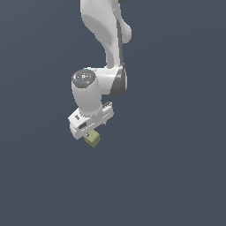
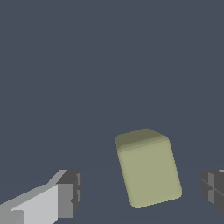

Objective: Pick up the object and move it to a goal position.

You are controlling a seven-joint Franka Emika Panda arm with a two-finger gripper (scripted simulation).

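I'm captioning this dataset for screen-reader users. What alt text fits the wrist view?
A pale olive-tan cube sits between the two fingertips of the open tool, touching neither: one fingertip on a white finger, the other at the frame edge. The background is plain dark blue-grey.

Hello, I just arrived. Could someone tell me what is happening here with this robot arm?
A white Panda arm is reaching down over a small olive-tan cube on a plain dark surface. In the wrist view, the gripper is open, and the cube sits in the gap between the two fingers, with space on both sides. Nothing is grasped yet. No goal marker is visible in either view.
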